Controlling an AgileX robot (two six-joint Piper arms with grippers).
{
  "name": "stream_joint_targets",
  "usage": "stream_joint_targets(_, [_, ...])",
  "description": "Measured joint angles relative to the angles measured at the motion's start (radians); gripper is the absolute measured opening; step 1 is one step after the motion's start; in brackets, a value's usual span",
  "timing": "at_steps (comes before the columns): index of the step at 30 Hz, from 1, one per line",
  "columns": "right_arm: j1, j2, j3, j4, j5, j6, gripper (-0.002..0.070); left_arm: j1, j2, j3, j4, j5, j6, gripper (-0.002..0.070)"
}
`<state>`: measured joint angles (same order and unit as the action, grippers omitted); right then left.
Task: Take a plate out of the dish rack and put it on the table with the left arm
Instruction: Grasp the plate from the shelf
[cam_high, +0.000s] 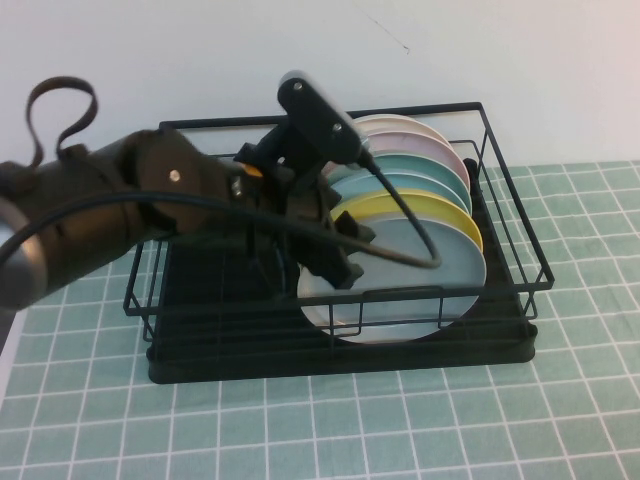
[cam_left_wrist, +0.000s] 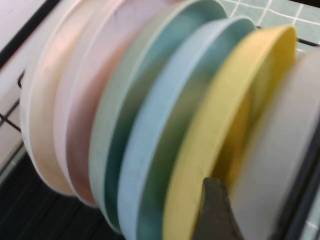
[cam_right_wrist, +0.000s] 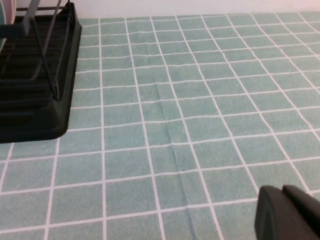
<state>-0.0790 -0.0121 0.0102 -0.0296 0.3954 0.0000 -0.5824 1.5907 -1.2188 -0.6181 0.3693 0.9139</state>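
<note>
The plate (cam_high: 400, 285), pale grey-blue, stands on edge as the frontmost of a row of plates in the dish rack (cam_high: 500, 340), which sits on the green-tiled desk (cam_high: 580, 420). Just behind it is a yellow plate (cam_high: 420, 205), then two teal ones and pinkish ones further back. The left gripper (cam_high: 335, 250) reaches down into the rack at the plate's upper rim; in the left wrist view one dark finger (cam_left_wrist: 217, 212) sits between the yellow plate and the grey-blue one, so the jaws appear to straddle the rim, though they have not pinched it yet. The plate looks like light, stiff plastic, smooth and probably slippery, so the raised rim near the top seems the best hold. The right gripper (cam_right_wrist: 290, 212) hangs low over bare desk beside the rack, its fingers seemingly together.
</note>
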Motion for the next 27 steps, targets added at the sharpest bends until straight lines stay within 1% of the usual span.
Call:
stream_joint_targets(5, [0.0,0.0,0.0,0.0,0.0,0.0,-0.0002,-0.009,0.05,-0.057,0.007,-0.005,0.007,0.0418])
stream_joint_targets(13, [0.0,0.0,0.0,0.0,0.0,0.0,-0.0002,-0.044,0.082,-0.064,0.016,0.013,0.008,0.0419])
stream_joint_targets(22, [0.0,0.0,0.0,0.0,0.0,0.0,-0.0002,-0.048,0.129,-0.064,0.02,-0.003,0.008,0.0414])
stream_joint_targets(25, [0.0,0.0,0.0,0.0,0.0,0.0,-0.0002,-0.048,0.149,-0.064,0.02,-0.018,0.004,0.0362])
stream_joint_targets(27, [0.0,0.0,0.0,0.0,0.0,0.0,-0.0002,-0.048,0.157,-0.064,0.02,-0.039,-0.011,0.0251])
